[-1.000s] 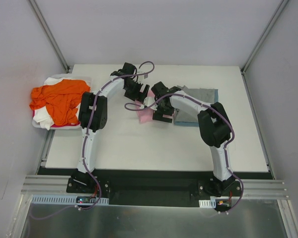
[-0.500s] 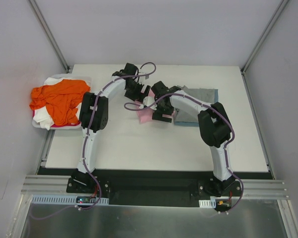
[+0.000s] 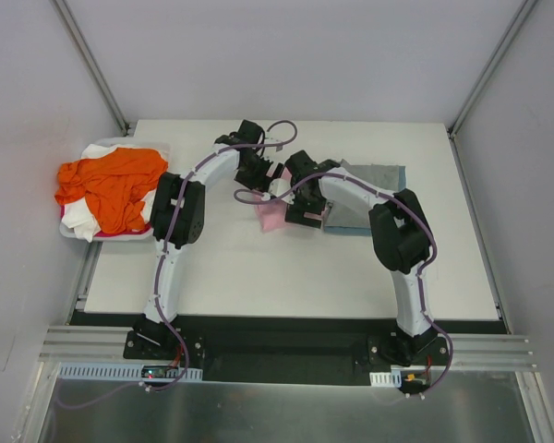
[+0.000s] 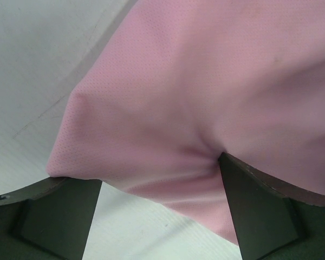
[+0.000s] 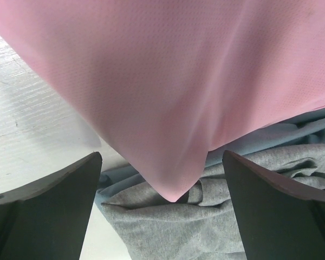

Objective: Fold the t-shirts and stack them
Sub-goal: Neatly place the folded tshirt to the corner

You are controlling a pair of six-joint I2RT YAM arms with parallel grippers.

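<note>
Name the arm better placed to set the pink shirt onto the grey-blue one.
Right, probably: the open right fingers flank the pink shirt where its corner sits above the grey-blue shirt; the left fingers have no grey-blue in view.

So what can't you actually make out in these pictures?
The pink t-shirt: top view, mostly covered by the left arm and right arm; both wrist views cut it off at their edges.
The grey-blue t-shirt: top view, part of it is under the right arm; right wrist view, pink cloth hangs over it.
The white t-shirt: top view, mostly buried under the orange t-shirt.
</note>
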